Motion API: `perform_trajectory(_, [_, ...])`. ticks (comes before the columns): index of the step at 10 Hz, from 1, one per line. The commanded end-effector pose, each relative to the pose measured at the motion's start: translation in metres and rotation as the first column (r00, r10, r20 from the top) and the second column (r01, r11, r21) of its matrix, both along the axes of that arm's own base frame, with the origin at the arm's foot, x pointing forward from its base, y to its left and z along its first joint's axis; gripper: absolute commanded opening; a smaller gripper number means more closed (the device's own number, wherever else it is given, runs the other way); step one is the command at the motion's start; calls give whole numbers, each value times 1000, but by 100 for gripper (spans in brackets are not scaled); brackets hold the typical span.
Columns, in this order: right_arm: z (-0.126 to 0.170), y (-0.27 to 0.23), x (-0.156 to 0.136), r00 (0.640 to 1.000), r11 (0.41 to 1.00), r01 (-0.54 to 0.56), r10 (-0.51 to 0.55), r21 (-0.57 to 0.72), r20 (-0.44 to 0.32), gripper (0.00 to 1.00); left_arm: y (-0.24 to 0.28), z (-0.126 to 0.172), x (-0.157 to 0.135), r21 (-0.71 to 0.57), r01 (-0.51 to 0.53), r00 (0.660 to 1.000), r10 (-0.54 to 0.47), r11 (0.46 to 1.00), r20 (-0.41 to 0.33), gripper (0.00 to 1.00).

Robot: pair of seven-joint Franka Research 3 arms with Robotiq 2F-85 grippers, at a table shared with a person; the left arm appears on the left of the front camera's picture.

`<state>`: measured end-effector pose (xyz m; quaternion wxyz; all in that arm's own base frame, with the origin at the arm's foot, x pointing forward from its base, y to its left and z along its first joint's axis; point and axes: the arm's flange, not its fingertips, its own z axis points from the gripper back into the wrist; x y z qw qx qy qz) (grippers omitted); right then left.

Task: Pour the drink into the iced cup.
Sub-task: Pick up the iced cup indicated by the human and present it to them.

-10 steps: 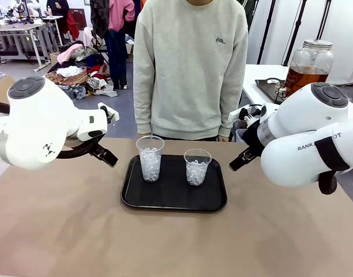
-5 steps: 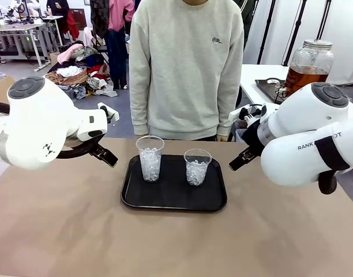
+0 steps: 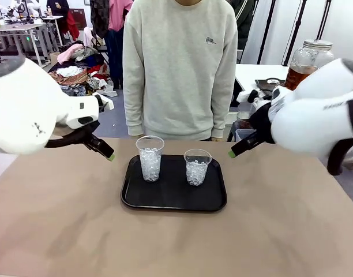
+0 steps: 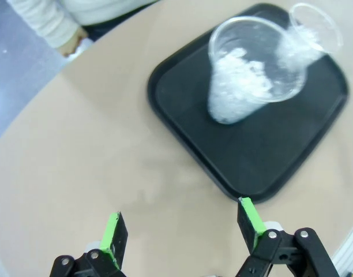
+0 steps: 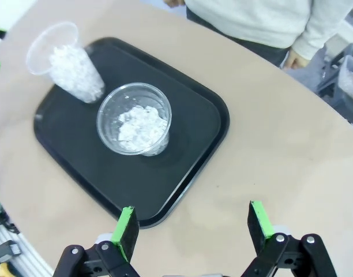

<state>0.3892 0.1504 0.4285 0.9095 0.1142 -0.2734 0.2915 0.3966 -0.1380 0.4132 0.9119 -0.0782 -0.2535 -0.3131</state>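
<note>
Both arms have swung up and outward since the earlier frames, so your left arm (image 3: 26, 107) sits higher at its side. Your right arm (image 3: 320, 115) now covers the lower part of the jar (image 3: 309, 55), and the person (image 3: 179, 69) has stepped a little toward your left. Nothing on the table (image 3: 61, 231) has shifted: the black tray (image 3: 165, 199) lies ahead of both tools, between them. The drink (image 3: 296, 77) is in that lidded jar, beyond your right arm on a separate white table (image 3: 251, 74), well apart from either tool. Your left gripper (image 4: 181, 218) is spread wide and holds nothing, with the taller cup (image 4: 246, 81) of ice ahead of it, off toward one finger. Your right gripper (image 5: 192, 216) is equally wide and empty, with the shorter cup (image 5: 135, 124) just ahead. Pouring has not begun, by my judgement. The lift looks like a first move toward fetching the jar, most likely your right arm's job.
</note>
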Motion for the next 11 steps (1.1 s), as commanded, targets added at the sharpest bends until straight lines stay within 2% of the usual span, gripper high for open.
perform_trajectory(1, [14,-25,9,998,994,-39,44,97,-51,100,29,23,8,-79,73,995,-78,994,-67,100])
perform_trajectory(4, [36,-53,14,988,968,-41,77,246,-137,100,56,43,15,-192,76,981,-108,979,-164,100])
perform_trajectory(6, [36,-74,21,975,932,-12,91,362,-202,100,70,40,24,-308,49,956,-134,950,-260,100])
perform_trajectory(9, [29,-90,32,959,897,22,106,441,-264,100,85,28,36,-425,22,913,-192,905,-361,100])
perform_trajectory(11, [22,-96,40,946,875,16,144,484,-291,100,94,18,43,-457,-13,903,-185,889,-387,100])
